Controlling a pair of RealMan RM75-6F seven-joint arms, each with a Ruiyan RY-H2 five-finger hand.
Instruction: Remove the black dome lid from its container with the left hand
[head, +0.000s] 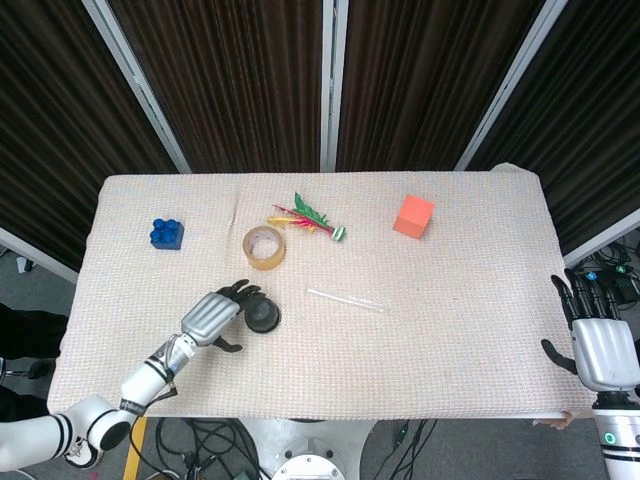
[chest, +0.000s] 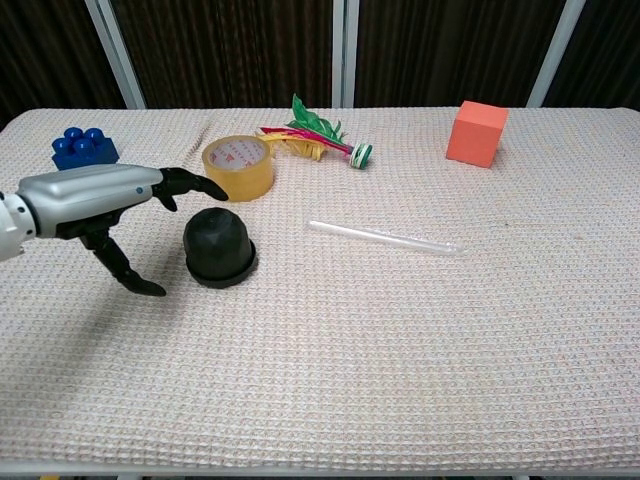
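Two hands are in view. The left hand (chest: 95, 205) hangs over the near-left part of the table (chest: 400, 350), fingers spread and gripping nothing; its fingertips (chest: 205, 187) reach over the left side of the black dome lid (chest: 218, 244), and its thumb points down just beside the lid. Contact between fingertips and lid cannot be confirmed from either view. The lid sits on its container, whose rim shows as a dark ring at the lid's base, resting on the woven table cover. In the head view, the left hand (head: 213, 316) lies directly left of the lid (head: 263, 315). The right hand (head: 600, 345) is at the near-right edge of the table, fingers extended and apart, holding nothing; it appears only in the head view.

Beyond the lid, a clear plastic rod (chest: 385, 237) lies flat toward the centre, well apart from the lid. A roll of yellow tape (chest: 238, 167) stands just behind the lid. Further back, a bundle of coloured feathers (chest: 315, 136) lies beside the tape. A blue building block (chest: 84, 147) rests at far left, and an orange cube (chest: 476, 133) at far right
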